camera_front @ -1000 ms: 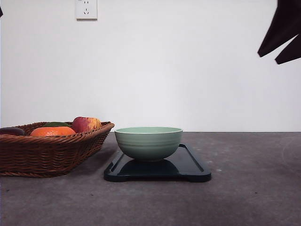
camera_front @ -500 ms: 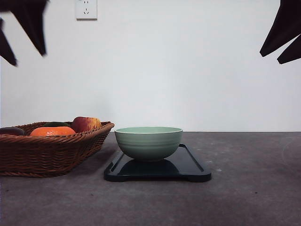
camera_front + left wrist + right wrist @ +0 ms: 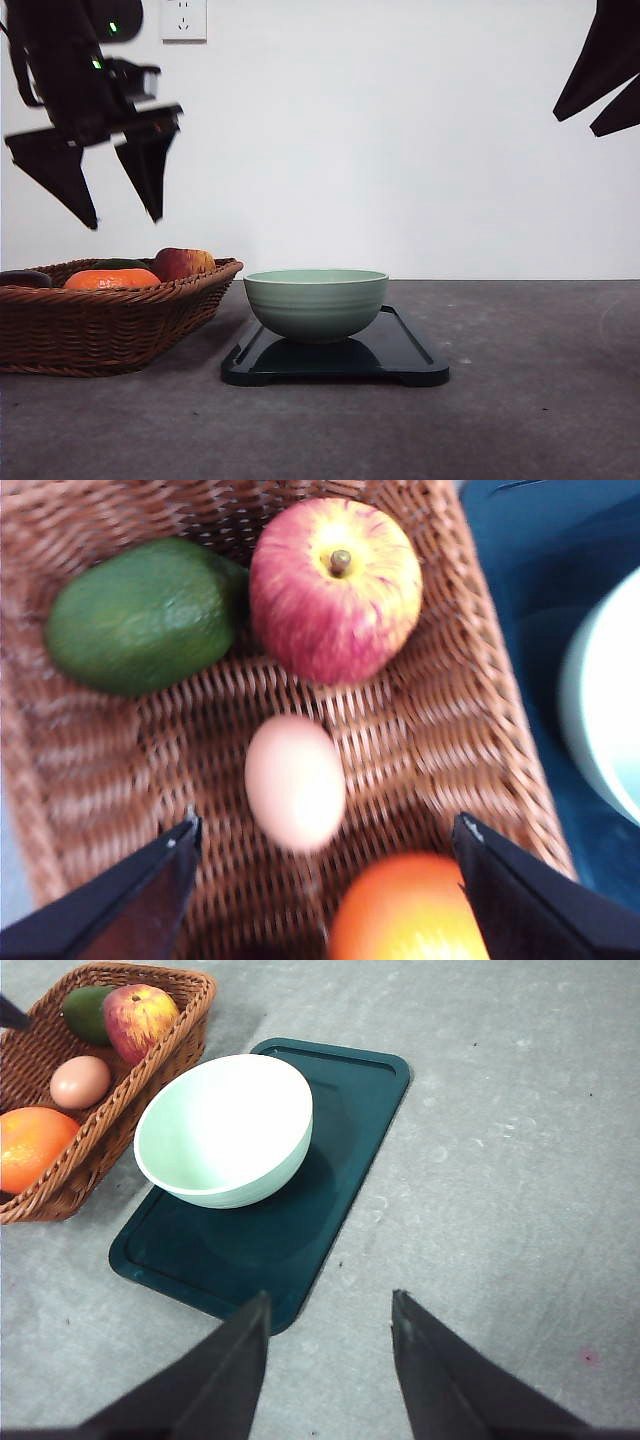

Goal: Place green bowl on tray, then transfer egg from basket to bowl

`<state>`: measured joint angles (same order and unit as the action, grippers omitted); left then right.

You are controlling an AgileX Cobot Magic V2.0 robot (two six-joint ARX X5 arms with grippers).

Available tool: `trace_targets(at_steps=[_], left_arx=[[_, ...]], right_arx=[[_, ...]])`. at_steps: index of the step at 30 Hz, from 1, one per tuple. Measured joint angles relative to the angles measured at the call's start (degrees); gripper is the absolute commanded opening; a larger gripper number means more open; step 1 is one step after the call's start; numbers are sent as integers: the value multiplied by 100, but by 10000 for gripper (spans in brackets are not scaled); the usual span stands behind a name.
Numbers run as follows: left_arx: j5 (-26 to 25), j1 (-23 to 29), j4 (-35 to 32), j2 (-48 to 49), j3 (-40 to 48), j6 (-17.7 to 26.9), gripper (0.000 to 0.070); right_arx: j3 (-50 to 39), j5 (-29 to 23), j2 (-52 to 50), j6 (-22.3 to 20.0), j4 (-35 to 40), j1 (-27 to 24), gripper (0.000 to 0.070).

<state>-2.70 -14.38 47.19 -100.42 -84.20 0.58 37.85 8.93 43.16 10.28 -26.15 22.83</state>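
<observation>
The pale green bowl (image 3: 316, 303) stands upright on the black tray (image 3: 410, 350), just right of the wicker basket (image 3: 100, 325). A pale egg (image 3: 295, 782) lies on the basket floor between an apple and an orange; the right wrist view shows the egg (image 3: 80, 1081) too. My left gripper (image 3: 122, 220) hangs open above the basket, and in its wrist view the left gripper (image 3: 325, 825) has its fingers spread to either side of the egg, well above it. High at the far right, my right gripper (image 3: 573, 125) is open and holds nothing, well to the right of the bowl (image 3: 225, 1125) and tray (image 3: 350, 1140).
In the basket with the egg lie a red-yellow apple (image 3: 335, 585), a green avocado (image 3: 140, 615) and an orange (image 3: 405, 910). The grey table (image 3: 540, 400) runs bare to the right of the tray. A wall socket (image 3: 183, 19) sits behind.
My left gripper has come down from the top left corner and now hangs over the basket. The right gripper, bowl and tray have hardly moved.
</observation>
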Motion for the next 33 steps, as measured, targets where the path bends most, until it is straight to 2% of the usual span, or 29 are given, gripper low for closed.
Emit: trace_targets(at_steps=[7, 33], left_arx=[[276, -1, -267, -397, 0, 1, 513], [129, -15, -463, -1062, -4, -88, 509]], right_arx=[[0, 0, 0, 0, 0, 0, 237], [0, -2, -2, 0, -2, 0, 237]])
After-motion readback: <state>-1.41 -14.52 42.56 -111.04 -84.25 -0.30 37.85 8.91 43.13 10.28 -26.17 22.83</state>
